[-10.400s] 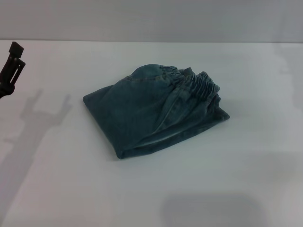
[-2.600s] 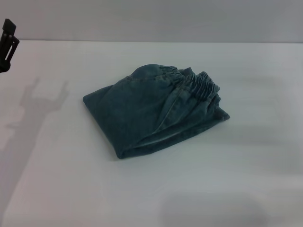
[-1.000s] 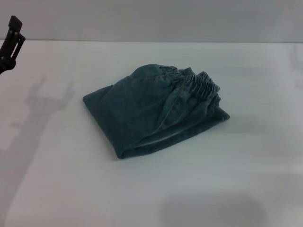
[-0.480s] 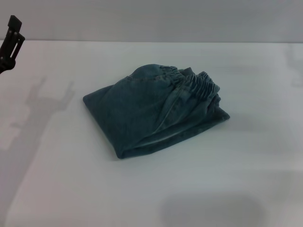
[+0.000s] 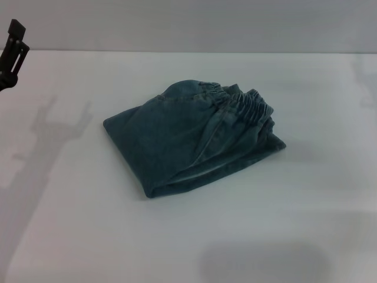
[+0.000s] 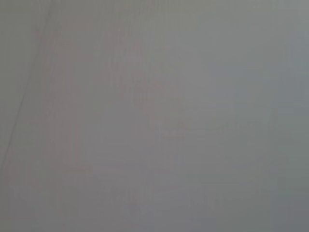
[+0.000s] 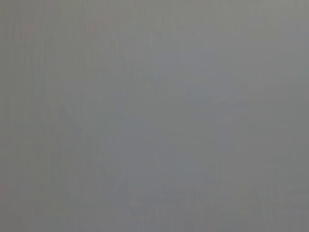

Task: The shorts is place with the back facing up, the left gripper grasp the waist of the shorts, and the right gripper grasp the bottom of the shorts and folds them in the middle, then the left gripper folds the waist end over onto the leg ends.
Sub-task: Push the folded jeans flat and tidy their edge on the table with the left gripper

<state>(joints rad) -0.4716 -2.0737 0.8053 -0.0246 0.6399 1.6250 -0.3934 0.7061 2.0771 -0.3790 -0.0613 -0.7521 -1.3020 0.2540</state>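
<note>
Mid-table, the shorts (image 5: 191, 141) lie folded in a soft denim wedge; the waist of the shorts (image 5: 247, 107), gathered and puckered, faces two o'clock; bare white table (image 5: 294, 224) surrounds every edge; the left gripper (image 5: 10, 50) hangs at ten o'clock, well apart, its jaws open.

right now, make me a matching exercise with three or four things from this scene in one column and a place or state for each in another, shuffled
Things:
1. the shorts
2. the waist of the shorts
3. the left claw
4. the table

Places or states:
A. at the far left edge of the head view, raised clear of the cloth
B. white, bare in front of the bundle
C. folded into a blue denim bundle mid-table
D. gathered and ruffled, on top at the bundle's far right side

Pairs: 1-C, 2-D, 3-A, 4-B
</note>
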